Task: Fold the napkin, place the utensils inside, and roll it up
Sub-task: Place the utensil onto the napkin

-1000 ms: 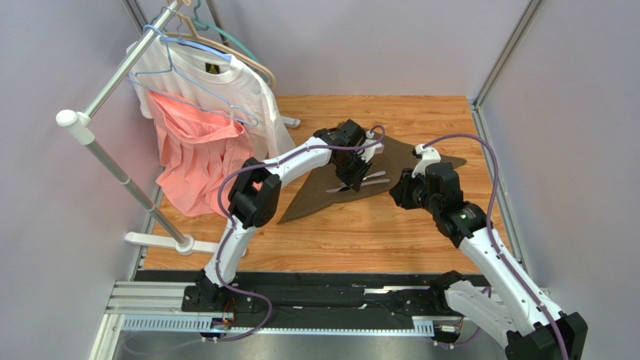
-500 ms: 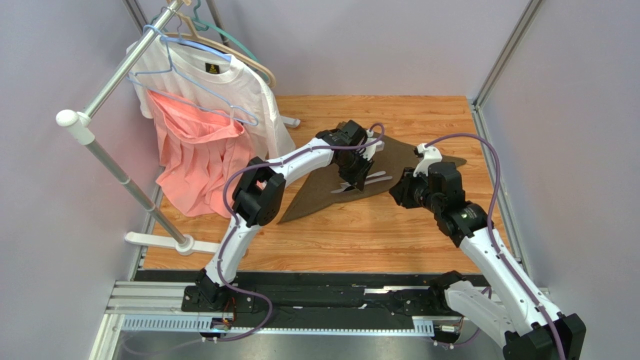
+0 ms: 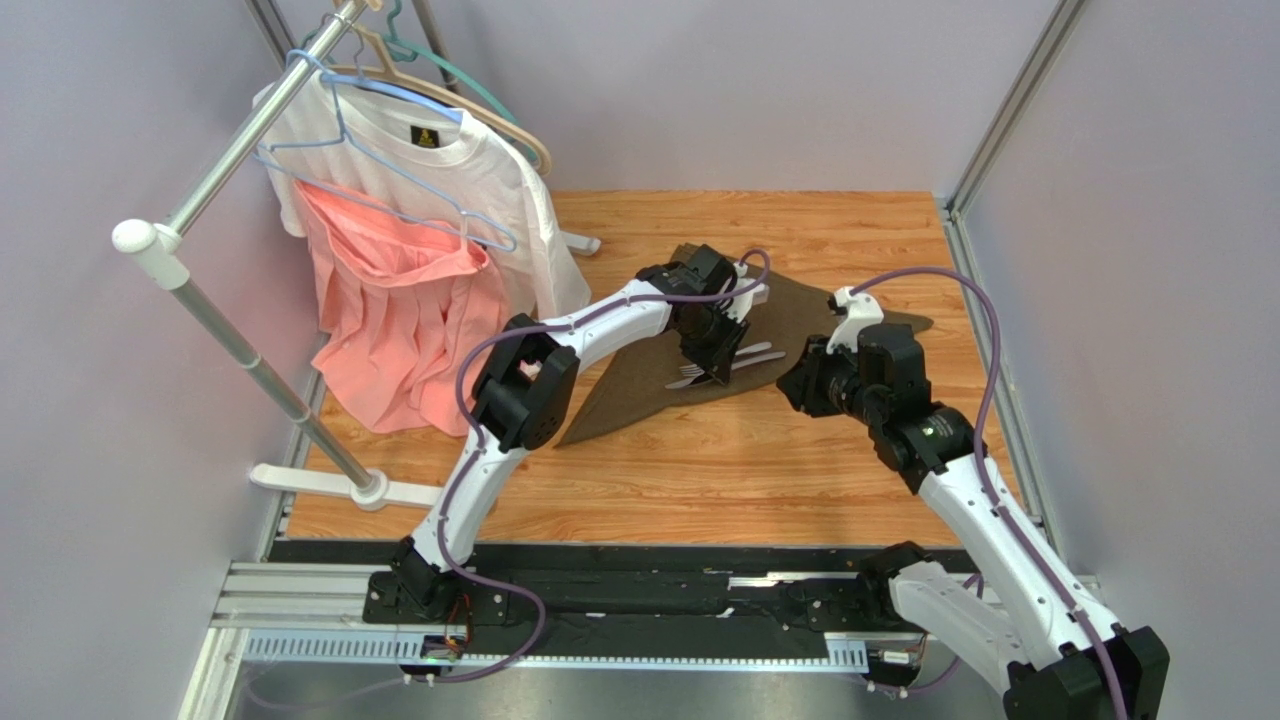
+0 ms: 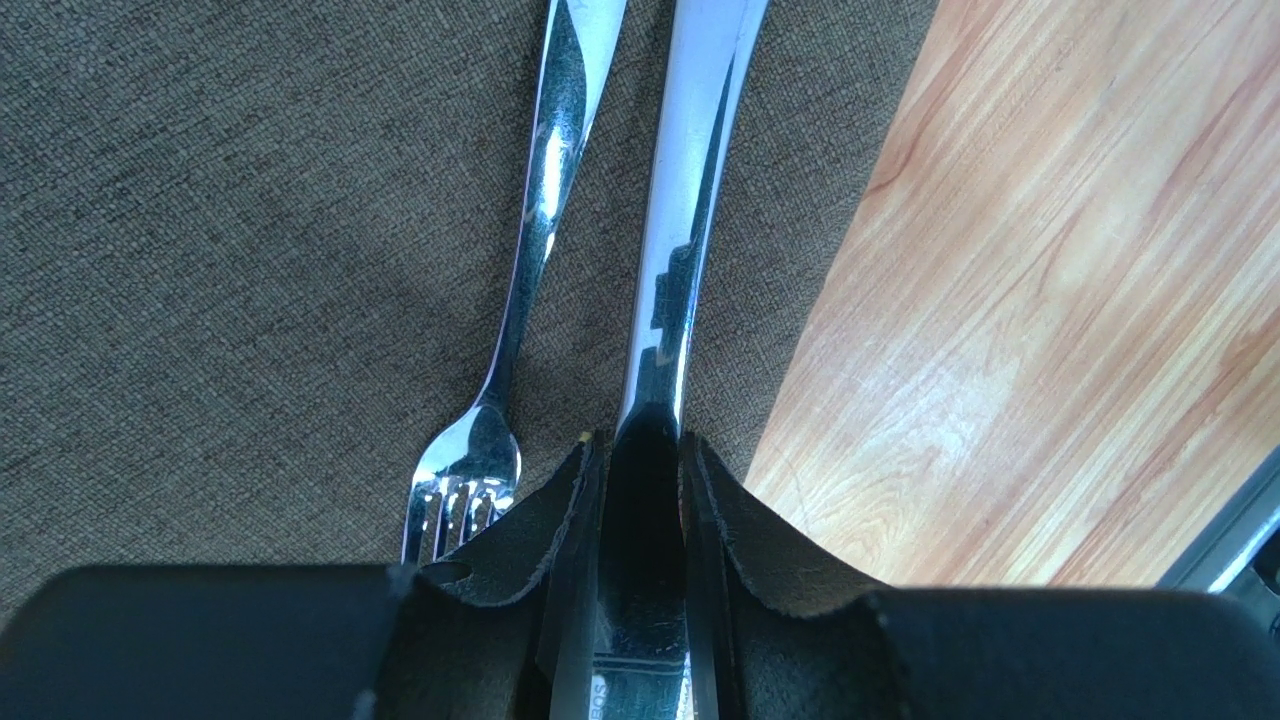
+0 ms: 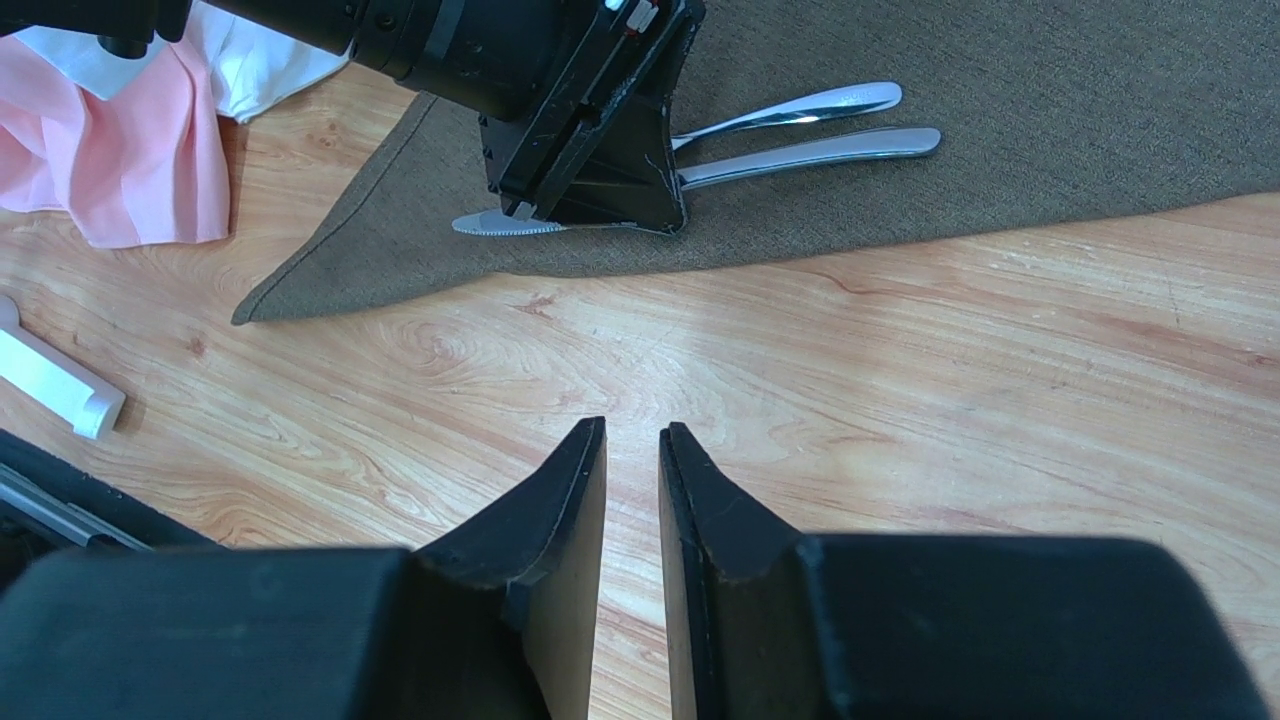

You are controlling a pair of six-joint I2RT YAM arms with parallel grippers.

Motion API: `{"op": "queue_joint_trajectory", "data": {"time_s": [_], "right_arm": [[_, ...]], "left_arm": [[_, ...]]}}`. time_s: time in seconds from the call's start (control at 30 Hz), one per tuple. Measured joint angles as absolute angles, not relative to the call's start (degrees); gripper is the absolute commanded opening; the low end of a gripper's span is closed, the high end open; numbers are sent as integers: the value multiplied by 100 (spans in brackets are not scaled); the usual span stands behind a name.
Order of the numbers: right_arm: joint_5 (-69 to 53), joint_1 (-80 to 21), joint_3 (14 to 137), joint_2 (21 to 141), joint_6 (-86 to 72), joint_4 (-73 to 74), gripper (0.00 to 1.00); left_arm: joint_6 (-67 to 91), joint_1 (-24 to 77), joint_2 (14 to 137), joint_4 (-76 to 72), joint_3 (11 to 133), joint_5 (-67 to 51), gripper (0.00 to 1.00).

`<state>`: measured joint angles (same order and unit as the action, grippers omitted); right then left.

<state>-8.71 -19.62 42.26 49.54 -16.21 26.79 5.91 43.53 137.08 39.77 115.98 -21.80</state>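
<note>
Still clamped on the blade of the knife (image 4: 684,225), the left gripper (image 4: 643,450) has just eased it alongside the fork (image 4: 541,195) near the folded napkin's (image 4: 226,225) near edge, mid-table (image 3: 721,465), readying both for rolling, while the right gripper (image 5: 631,435) waits barely parted, empty.

The left arm (image 3: 601,314) and the right arm (image 3: 999,519) are made of white tubular links joined by bulky black joints, a purple cable (image 3: 987,375) is looped along each, and black wedge-shaped jaws are fitted at the ends.
</note>
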Motion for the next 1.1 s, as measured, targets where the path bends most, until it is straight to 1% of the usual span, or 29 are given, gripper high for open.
{"op": "queue_joint_trajectory", "data": {"time_s": [0.1,0.2,0.23,0.3,0.33,0.5,0.53,0.6,0.63,0.67,0.73,0.87,1.1], "right_arm": [[-910,-1940,4226,4954,-1621,2663,23],[-928,-1929,4226,4958,-1621,2652,23],[-941,-1929,4226,4965,-1621,2644,23],[-963,-1929,4224,4982,-1621,2617,24],[-969,-1929,4224,4987,-1621,2611,23],[-1013,-1905,4213,5026,-1621,2582,23],[-1015,-1903,4209,5041,-1621,2582,23],[-1020,-1903,4202,5054,-1621,2587,23],[-1022,-1903,4202,5057,-1621,2585,23],[-1028,-1903,4202,5057,-1621,2582,24],[-1046,-1903,4202,5057,-1621,2582,23],[-1061,-1892,4202,5057,-1623,2582,24],[-1055,-1874,4202,5057,-1621,2585,24]], "left_arm": [[591,4353,13708,3972,11603,-2165,0],[591,4353,13710,3966,11605,-2150,4],[591,4353,13710,3968,11607,-2150,9],[591,4353,13710,3962,11609,-2150,14],[591,4353,13710,3962,11609,-2150,20],[587,4353,13708,3959,11609,-2150,32],[587,4353,13708,3959,11609,-2150,37],[580,4353,13708,3957,11609,-2150,39],[582,4353,13708,3946,11609,-2152,43],[574,4353,13708,3938,11609,-2152,46],[563,4353,13708,3905,11609,-2156,48],[569,4353,13708,3826,11609,-2158,49],[569,4359,13627,3706,11515,-2156,55]]}}
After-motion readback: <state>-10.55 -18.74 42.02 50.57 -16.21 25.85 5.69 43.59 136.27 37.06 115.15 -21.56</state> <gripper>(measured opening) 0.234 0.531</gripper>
